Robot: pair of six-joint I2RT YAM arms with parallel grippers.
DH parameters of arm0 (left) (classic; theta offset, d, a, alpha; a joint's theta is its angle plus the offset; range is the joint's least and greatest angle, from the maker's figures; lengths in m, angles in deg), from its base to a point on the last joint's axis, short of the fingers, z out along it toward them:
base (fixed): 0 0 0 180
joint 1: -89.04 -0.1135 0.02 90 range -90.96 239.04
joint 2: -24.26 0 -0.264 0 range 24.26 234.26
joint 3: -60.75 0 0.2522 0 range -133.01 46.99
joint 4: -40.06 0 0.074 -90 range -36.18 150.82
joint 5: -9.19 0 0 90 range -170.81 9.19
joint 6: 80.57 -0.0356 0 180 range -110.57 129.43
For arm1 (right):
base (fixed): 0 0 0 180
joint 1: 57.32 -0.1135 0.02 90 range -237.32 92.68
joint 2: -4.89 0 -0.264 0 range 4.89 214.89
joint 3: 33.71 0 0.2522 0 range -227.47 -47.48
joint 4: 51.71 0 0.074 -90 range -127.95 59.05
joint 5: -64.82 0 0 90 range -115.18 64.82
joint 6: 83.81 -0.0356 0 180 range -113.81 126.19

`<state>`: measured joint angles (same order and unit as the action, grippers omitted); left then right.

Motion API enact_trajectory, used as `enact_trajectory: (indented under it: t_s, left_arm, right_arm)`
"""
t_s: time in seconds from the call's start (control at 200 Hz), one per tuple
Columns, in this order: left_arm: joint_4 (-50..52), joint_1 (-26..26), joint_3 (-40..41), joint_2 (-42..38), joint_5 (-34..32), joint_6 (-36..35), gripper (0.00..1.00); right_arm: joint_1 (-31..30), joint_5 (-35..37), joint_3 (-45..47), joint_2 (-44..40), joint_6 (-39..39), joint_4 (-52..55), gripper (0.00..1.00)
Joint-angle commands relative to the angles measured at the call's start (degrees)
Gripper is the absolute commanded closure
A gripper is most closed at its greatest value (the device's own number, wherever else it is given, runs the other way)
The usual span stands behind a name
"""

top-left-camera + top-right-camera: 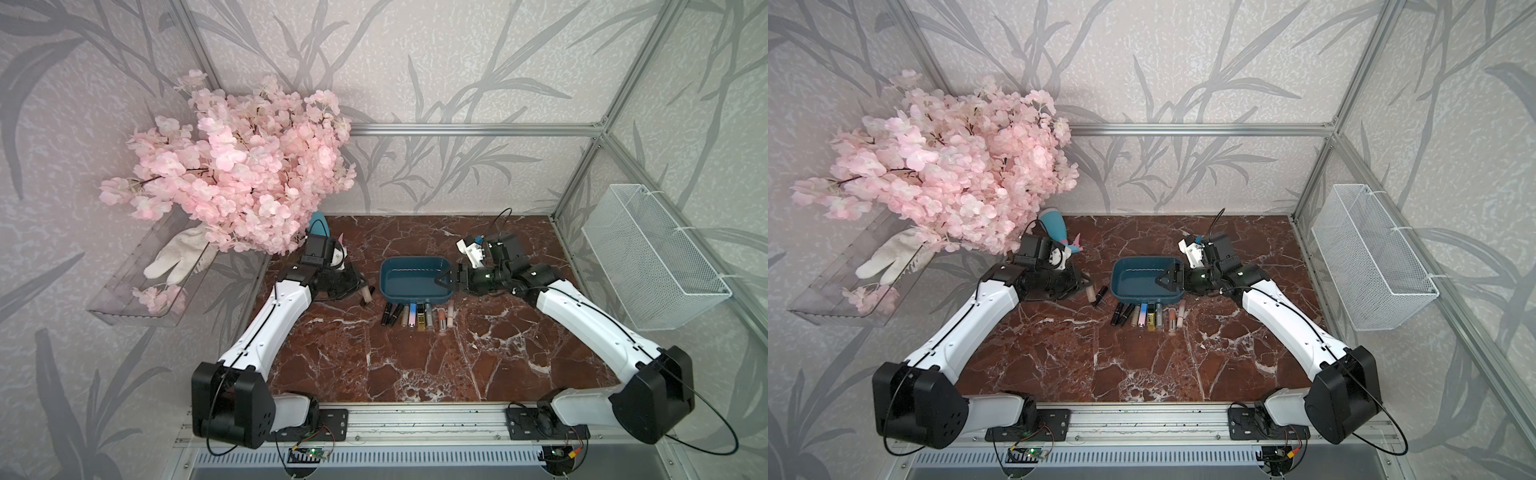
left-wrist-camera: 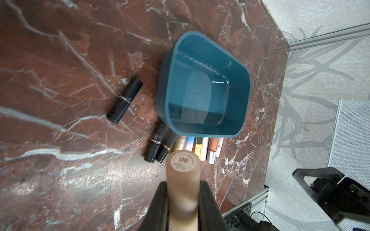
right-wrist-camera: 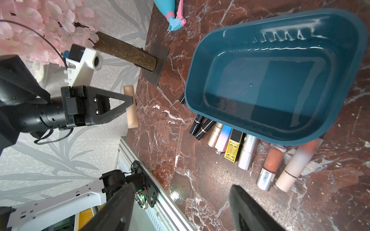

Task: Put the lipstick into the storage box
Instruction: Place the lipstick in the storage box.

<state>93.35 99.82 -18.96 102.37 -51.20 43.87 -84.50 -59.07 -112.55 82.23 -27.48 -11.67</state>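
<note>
A row of lipsticks (image 1: pixel 417 316) is laid on the marble table (image 1: pixel 415 374), just beside the near wall of the storage box (image 1: pixel 415 259), at its six o'clock. At nine o'clock, outside the box, a beige lipstick (image 2: pixel 183 172) is clamped by the left gripper (image 2: pixel 183 187). A black lipstick (image 2: pixel 125 103) is laid nearby. At three o'clock, the right gripper (image 1: pixel 443 279) is held spread and empty over the rim. Farther back, at eleven o'clock, a spray bottle (image 1: pixel 1054 226) is seen.

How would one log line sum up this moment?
left end effector: shut on beige lipstick | right end effector: open | storage box: empty
</note>
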Motion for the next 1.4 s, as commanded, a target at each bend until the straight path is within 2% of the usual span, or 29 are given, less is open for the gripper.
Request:
enact_trajectory:
  t_s: [0.0, 0.28, 0.495, 0.615, 0.995, 1.394]
  left_arm:
    - [4.49, 2.09, -7.36, 5.57, -2.34, -4.25, 0.95]
    - [14.77, 5.48, -25.38, 22.21, -5.79, -11.58, 0.96]
    - [21.42, 9.82, -38.73, 32.53, -12.99, -15.68, 0.96]
    - [23.12, 11.98, -43.61, 37.23, -15.06, -16.23, 0.96]
    - [22.90, 14.83, -49.48, 47.26, -20.77, -14.36, 0.98]
    - [20.51, 14.90, -49.32, 51.84, -23.28, -11.86, 1.00]
  right_arm:
    - [-0.20, 0.84, -1.38, -1.91, 2.80, 3.43, 0.21]
    - [-0.24, 4.07, -3.63, -2.13, 9.89, 7.15, 0.21]
    - [-0.18, 4.31, -4.63, -0.25, 13.17, 6.61, 0.21]
    - [-0.24, 4.59, -6.24, 1.41, 15.65, 7.76, 0.21]
    - [-0.19, 5.06, -9.68, 4.57, 20.02, 11.55, 0.21]
    - [-0.24, 5.50, -7.31, 4.56, 20.57, 11.98, 0.21]
